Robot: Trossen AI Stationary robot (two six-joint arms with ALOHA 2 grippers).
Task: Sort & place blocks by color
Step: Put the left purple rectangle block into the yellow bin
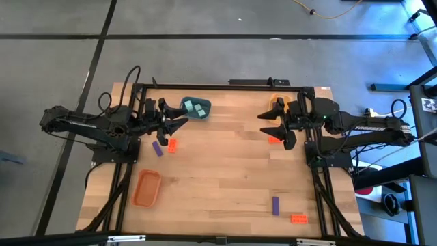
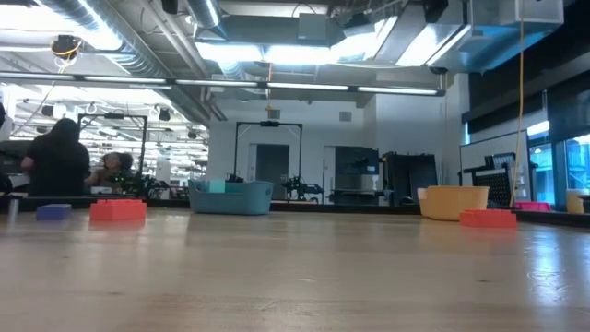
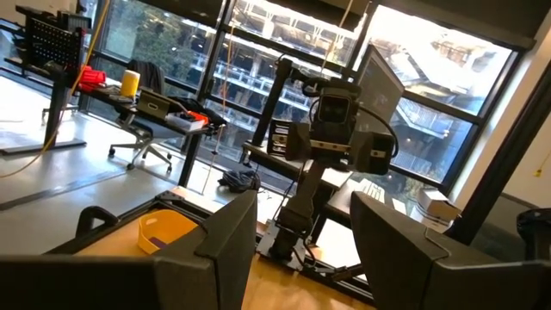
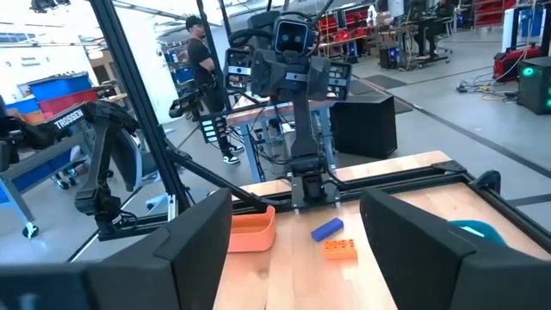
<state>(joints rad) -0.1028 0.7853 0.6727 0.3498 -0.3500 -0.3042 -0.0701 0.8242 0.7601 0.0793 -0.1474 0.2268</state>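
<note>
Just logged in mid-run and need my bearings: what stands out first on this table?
Both arms face each other across the far half of the table, the left tool and right tool open and empty. A blue tray holding teal blocks lies by the left tool, with a purple block and an orange-red block just below it. Another purple block and orange-red block lie loose near the front right; an orange tray waits front left.

Grey concrete floor [image 1: 205, 20] lay around the wooden table [image 1: 225, 171], bright ceiling lights [image 2: 304, 55] hung beyond the table, big windows [image 3: 258, 77] stood behind it, an office chair [image 3: 146, 129] sat near the windows
</note>
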